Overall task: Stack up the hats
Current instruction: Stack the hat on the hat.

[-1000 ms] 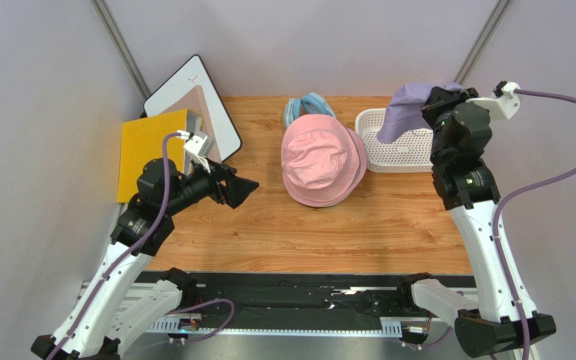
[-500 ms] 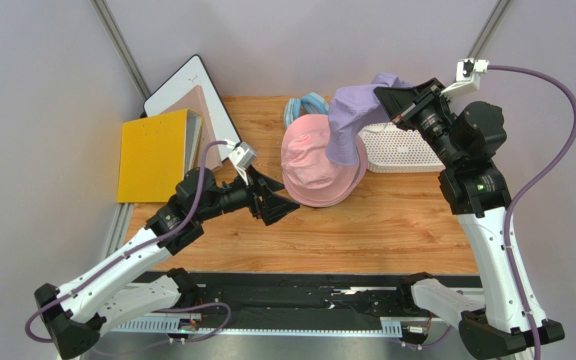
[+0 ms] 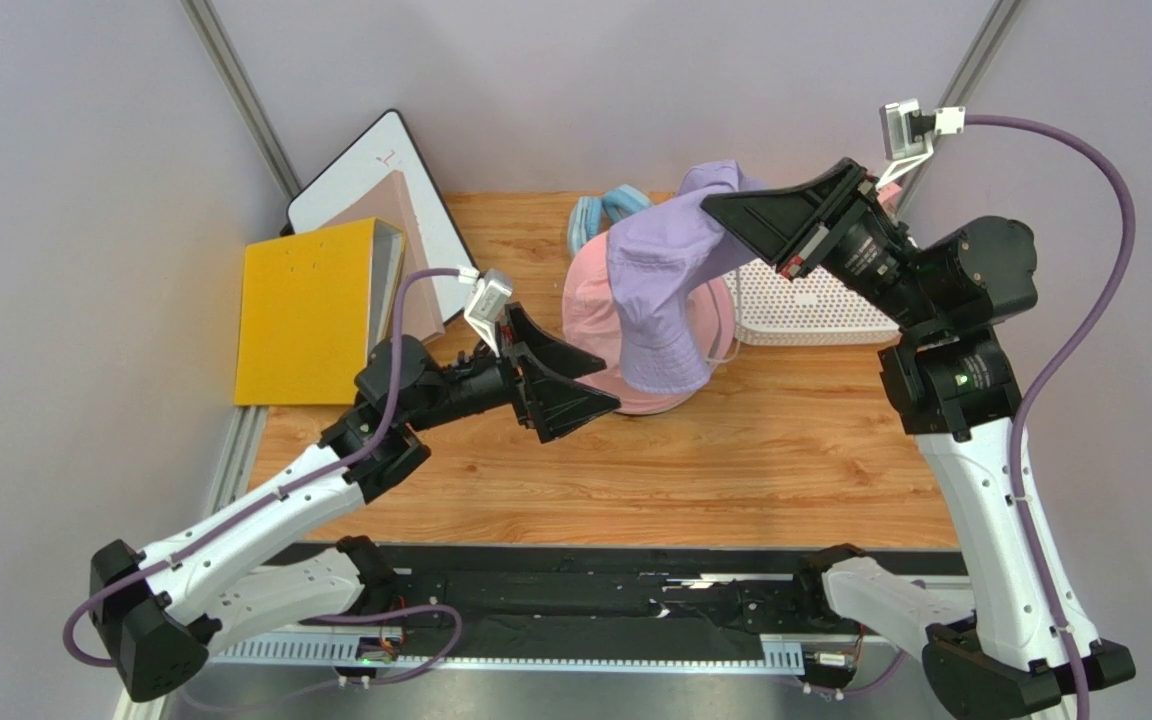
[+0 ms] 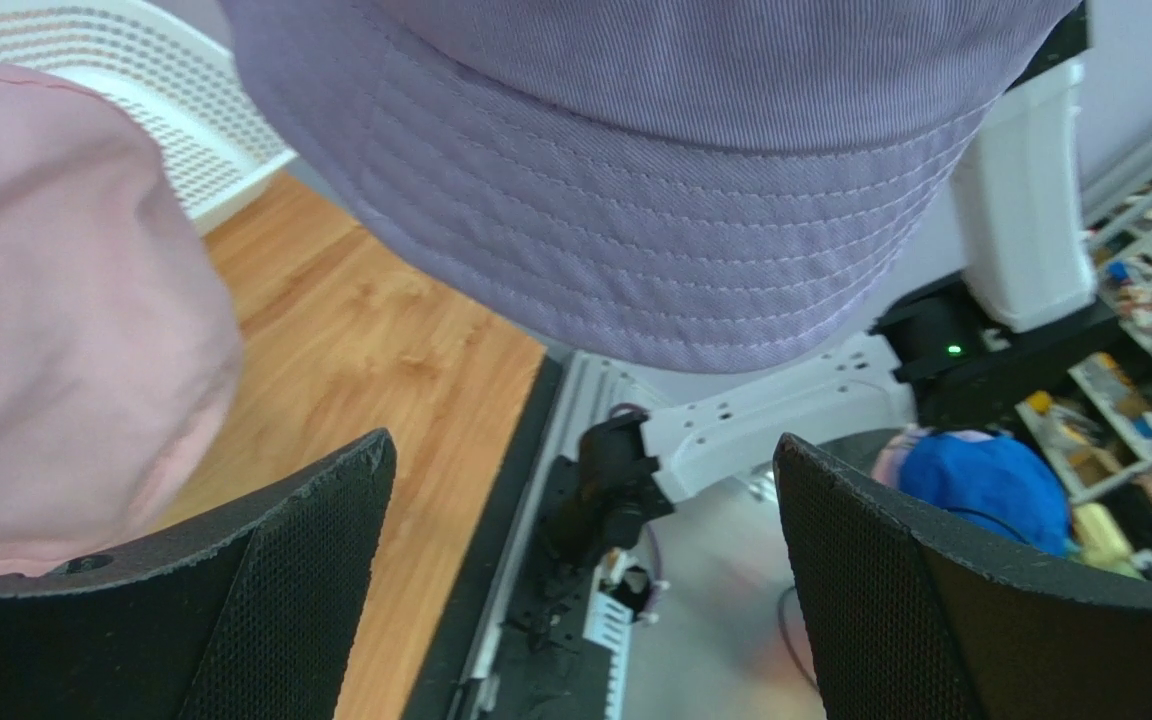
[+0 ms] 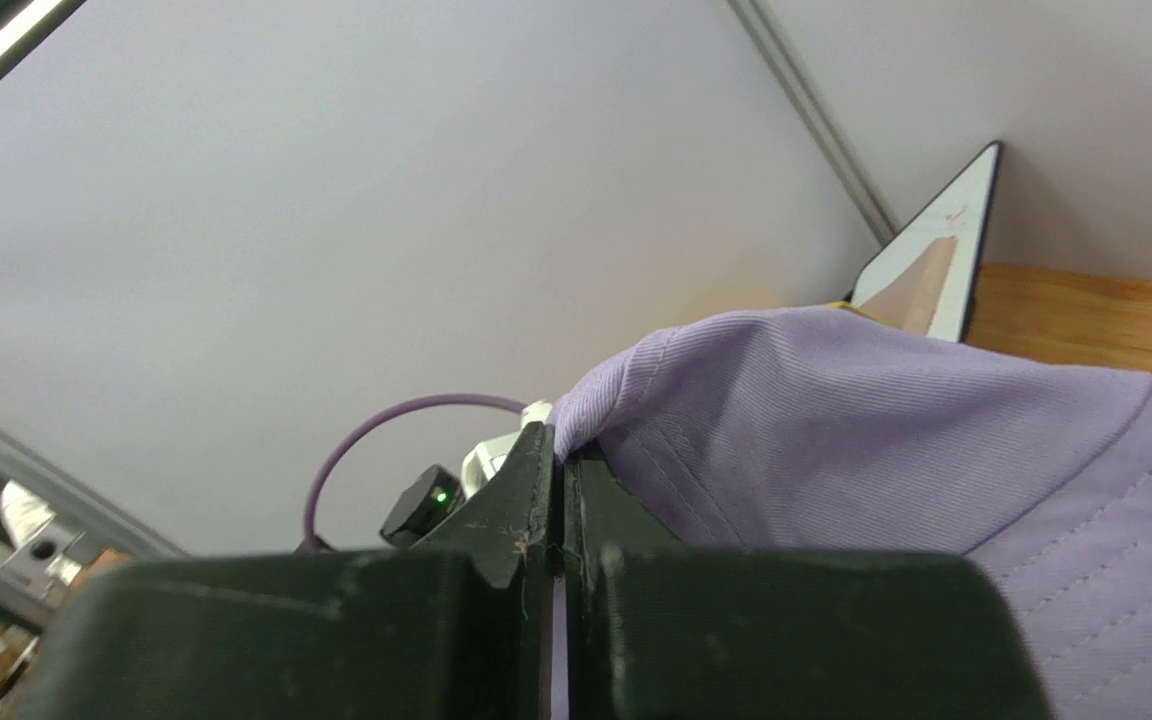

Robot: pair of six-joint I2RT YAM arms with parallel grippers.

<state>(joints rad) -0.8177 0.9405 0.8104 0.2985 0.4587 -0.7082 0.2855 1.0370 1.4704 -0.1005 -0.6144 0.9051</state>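
Two hats matter here. From above, the right end effector (image 3: 707, 213) is clenched on the lavender hat (image 3: 657, 293). The hat hangs brim-down over the pink hat (image 3: 593, 308), which lies on the table (image 3: 778, 450), presumably so it can be lowered on as the next layer. The left end effector (image 3: 597, 386) is released and spread wide over the pink hat's near-left edge, likely to steady it or guide the dangling brim.

In the left wrist view, the lavender brim hangs above and ahead of the parted fingers (image 4: 297, 585), apart from them. The pink hat sits at their left; whether it touches one finger, the angle leaves unclear.

In the right wrist view, the jaws pinch a fold of lavender fabric at their tips.
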